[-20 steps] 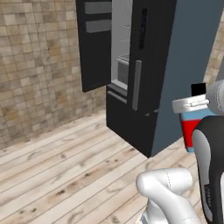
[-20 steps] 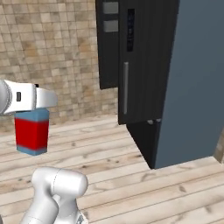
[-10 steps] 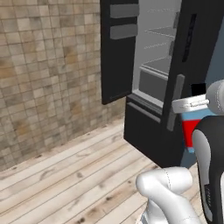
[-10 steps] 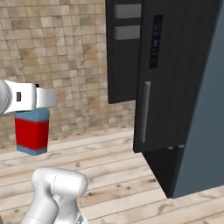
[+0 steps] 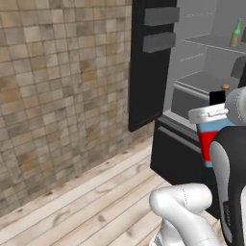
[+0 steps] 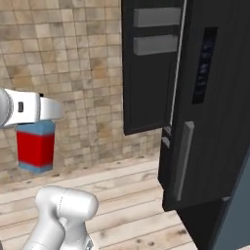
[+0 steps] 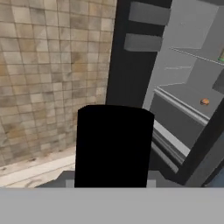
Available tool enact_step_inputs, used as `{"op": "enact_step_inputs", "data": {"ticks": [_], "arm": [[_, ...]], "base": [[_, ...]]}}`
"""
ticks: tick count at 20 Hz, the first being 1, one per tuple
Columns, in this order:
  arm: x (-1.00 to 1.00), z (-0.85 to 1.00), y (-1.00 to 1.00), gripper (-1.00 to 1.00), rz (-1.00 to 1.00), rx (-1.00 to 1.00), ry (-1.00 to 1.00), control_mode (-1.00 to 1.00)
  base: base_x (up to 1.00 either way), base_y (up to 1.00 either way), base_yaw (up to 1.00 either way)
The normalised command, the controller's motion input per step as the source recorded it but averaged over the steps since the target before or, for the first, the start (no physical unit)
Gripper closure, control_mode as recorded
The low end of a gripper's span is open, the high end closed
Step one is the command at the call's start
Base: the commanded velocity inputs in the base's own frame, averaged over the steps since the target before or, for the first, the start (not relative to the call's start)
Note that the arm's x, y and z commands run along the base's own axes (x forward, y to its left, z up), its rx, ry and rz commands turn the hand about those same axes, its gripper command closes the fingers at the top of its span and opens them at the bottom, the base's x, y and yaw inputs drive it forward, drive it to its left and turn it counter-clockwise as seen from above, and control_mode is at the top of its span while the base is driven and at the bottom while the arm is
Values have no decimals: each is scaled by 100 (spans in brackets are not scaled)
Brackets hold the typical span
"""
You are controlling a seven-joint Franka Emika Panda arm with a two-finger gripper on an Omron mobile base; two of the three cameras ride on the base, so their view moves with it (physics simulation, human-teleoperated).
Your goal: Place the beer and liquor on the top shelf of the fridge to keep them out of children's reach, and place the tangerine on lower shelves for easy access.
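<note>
Left base view: gripper (image 5: 211, 115) clamped round neck of liquor (image 5: 207, 144), carried in air before open fridge (image 5: 192, 86); beer (image 5: 236, 32) upright on top shelf (image 5: 211, 43); tangerine (image 5: 226, 87) on lower shelf (image 5: 202, 81).

Right base view: liquor hangs under gripper, well left of fridge door (image 6: 151, 68).

Hand view: black cap (image 7: 113, 144) in foreground.

Step in hand, judged: transport of liquor. Next move calls for lift to top shelf, beside beer.

Upright liquor (image 6: 35, 147) (blue-red), fridge (image 5: 192, 72) open
</note>
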Motion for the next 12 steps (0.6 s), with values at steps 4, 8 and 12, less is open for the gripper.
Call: {"op": "enact_step_inputs", "data": {"ticks": [4, 8, 12], "arm": [[0, 0, 0, 100, 0, 0, 0, 100], [0, 0, 0, 100, 0, 0, 0, 100], [0, 0, 0, 100, 0, 0, 0, 100]], "base": [[71, 0, -29], [64, 0, -36], [64, 0, -41]]}}
